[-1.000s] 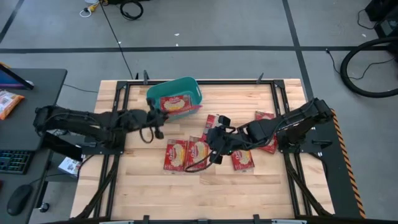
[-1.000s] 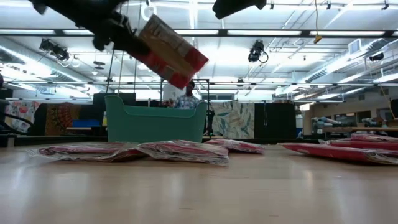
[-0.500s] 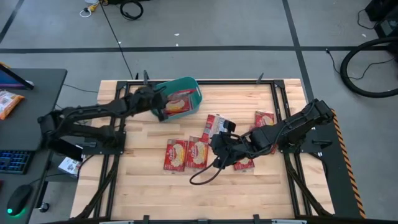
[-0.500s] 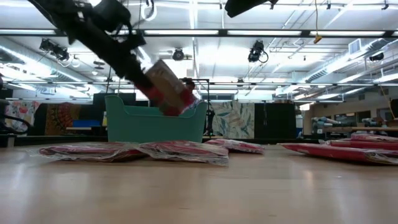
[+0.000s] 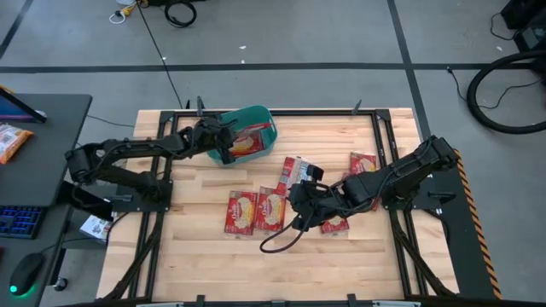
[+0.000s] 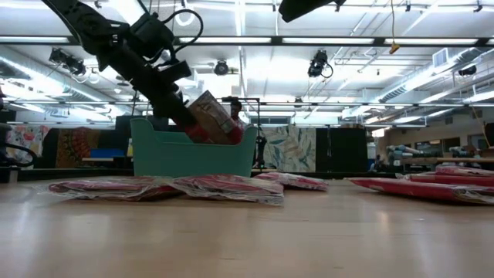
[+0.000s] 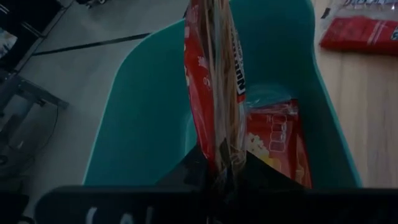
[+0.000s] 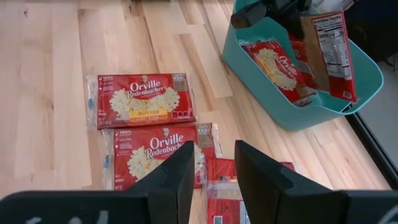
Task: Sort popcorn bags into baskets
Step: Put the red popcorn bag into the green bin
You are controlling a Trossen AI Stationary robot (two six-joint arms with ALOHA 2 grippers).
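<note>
The teal basket point(image 5: 256, 124) stands at the table's far edge, left of centre, with one red popcorn bag point(image 7: 273, 140) lying flat on its floor. My left gripper point(image 5: 223, 147) reaches over the basket's left rim, shut on another popcorn bag point(image 6: 216, 117). Several more packets lie flat on the wood: two side by side point(image 5: 241, 211) point(image 5: 271, 209), one point(image 5: 294, 170) farther back, and others point(image 5: 363, 162) toward the right. My right gripper point(image 8: 211, 177) is open and hovers above the middle packets point(image 8: 158, 155), touching none. My left gripper pinches the bag's near end point(image 7: 219, 163) between its two fingers. It comes slanting down from the table's left. The bag stands on edge and sticks out past the fingers point(image 6: 176, 104), tilted down into the basket point(image 8: 292, 106). The wall hides whether its lower end rests on anything.
Black metal frames point(image 5: 153, 183) carry both arms at the table's left and right sides. A loose black cable point(image 5: 277, 239) droops from the right arm above the wood. The near third of the table point(image 5: 273, 269) is bare wood. A desk with an orange snack bag point(image 5: 13, 141) stands left of the table.
My left gripper has moved toward the table's far edge and down, carrying the bag from high above the basket into its opening; the bag's lower end now sits below the rim. My right gripper has shifted slightly toward the near edge and stays open.
</note>
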